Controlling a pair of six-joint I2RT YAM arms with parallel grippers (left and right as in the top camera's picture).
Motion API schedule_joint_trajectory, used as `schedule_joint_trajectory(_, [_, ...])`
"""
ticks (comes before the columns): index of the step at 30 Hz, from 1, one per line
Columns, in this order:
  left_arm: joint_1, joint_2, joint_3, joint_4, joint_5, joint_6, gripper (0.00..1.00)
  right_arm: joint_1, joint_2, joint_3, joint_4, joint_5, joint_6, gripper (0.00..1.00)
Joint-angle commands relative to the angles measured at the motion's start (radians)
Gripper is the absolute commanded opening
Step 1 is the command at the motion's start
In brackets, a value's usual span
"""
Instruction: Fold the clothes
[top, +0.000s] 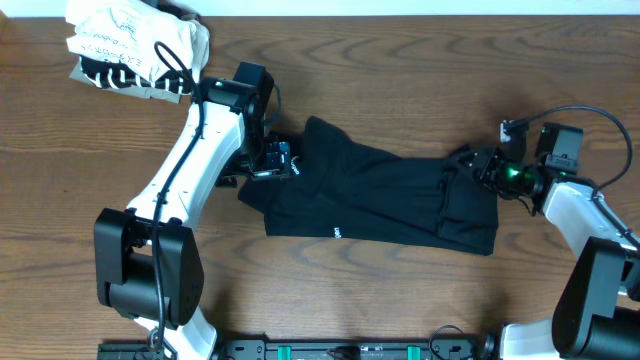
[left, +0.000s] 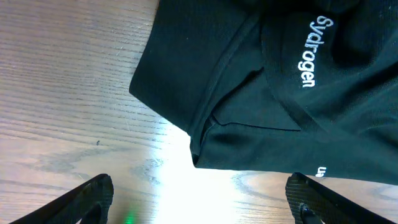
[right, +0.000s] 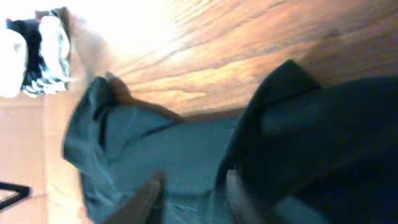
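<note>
The table (top: 400, 80) carried the black shirt (top: 380, 195) across its middle, partly folded and lying flat. Only the left wrist view showed the white lettering on the shirt (left: 314, 53); overhead it appeared as a tiny white mark. The white bundle (top: 130, 45) with black lettering lay at the far left corner, well apart from the shirt, and appeared blurred in the right wrist view (right: 34, 56). The left gripper (top: 272, 160) was at the shirt's left edge, its fingers (left: 87, 199) spread wide, grasping nothing. The right gripper (top: 470, 165) was at the shirt's right end; its fingers (right: 143, 199) were blurred against the cloth, partly cut off, and a grasp could not be confirmed.
</note>
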Motion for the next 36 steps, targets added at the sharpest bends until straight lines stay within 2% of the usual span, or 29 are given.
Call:
schedule_joint_trajectory(1, [0.004,-0.004,-0.007,0.0,-0.008,0.006,0.91,0.037,0.006,-0.006,0.011,-0.027,0.053,0.23])
schedule_joint_trajectory(8, [0.004,-0.004,-0.007,0.0,-0.008,0.006,0.9,0.122,0.006,-0.006,0.036,-0.028,0.101,0.21])
schedule_joint_trajectory(10, [0.004,-0.004,-0.007,0.0,-0.008,0.006,0.9,0.139,0.006,-0.006,0.044,-0.038,0.11,0.18])
schedule_joint_trajectory(12, [0.004,-0.004,-0.007,0.0,-0.008,0.006,0.91,0.142,0.004,-0.006,0.085,-0.104,0.111,0.13])
schedule_joint_trajectory(15, [0.004,-0.004,-0.009,0.0,-0.008,0.006,0.9,0.13,-0.006,0.005,0.182,-0.238,0.18,0.13])
schedule_joint_trajectory(19, [0.004,-0.003,-0.016,0.001,-0.008,0.006,0.91,0.097,-0.066,0.039,0.174,-0.256,0.231,0.08])
schedule_joint_trajectory(22, [0.004,-0.003,-0.026,0.0,-0.008,0.006,0.91,0.058,-0.147,0.051,0.074,-0.142,0.231,0.1])
schedule_joint_trajectory(25, [0.004,-0.003,-0.041,0.003,-0.008,0.006,0.91,0.021,-0.217,0.051,-0.087,0.078,0.231,0.14])
schedule_joint_trajectory(29, [0.004,-0.003,-0.069,0.032,-0.007,0.005,0.9,0.006,-0.242,0.05,-0.283,0.282,0.212,0.12])
schedule_joint_trajectory(32, [0.004,-0.003,-0.085,0.058,-0.007,0.005,0.91,0.016,-0.224,0.039,-0.325,0.352,0.189,0.09])
schedule_joint_trajectory(36, [0.004,-0.003,-0.085,0.058,-0.007,0.005,0.9,0.021,-0.17,0.026,-0.307,0.352,0.173,0.08])
